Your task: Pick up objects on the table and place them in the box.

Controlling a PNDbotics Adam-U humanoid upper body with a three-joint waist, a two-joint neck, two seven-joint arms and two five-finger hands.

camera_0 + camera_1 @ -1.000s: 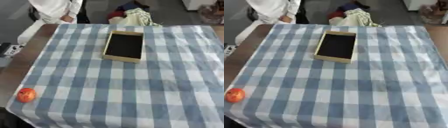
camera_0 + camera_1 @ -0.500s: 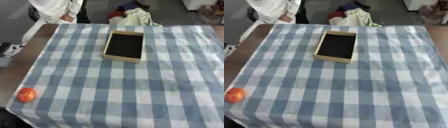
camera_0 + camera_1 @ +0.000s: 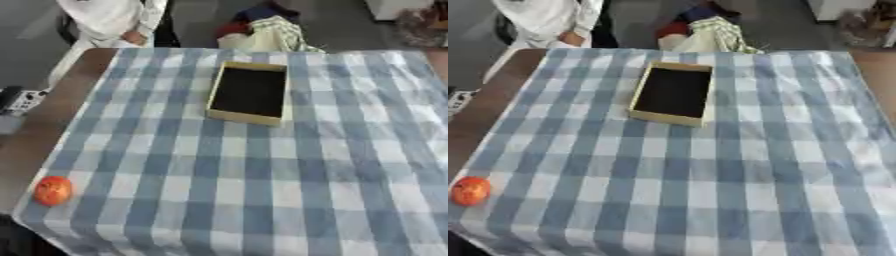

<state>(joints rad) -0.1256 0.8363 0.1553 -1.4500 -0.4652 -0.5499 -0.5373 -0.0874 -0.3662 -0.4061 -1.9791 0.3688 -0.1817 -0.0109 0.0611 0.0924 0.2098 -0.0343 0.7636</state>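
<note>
Checked cloth point(image 3: 262, 190) covers the table, box point(image 3: 249, 92) far, red fruit point(image 3: 52, 190) near-left; neither hand shows.

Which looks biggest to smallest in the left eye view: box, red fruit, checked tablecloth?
1. checked tablecloth, covers most of the view.
2. box, open, dark inside, toward the far side.
3. red fruit, smallest, though it lies nearer the camera at the cloth's near left edge.
</note>
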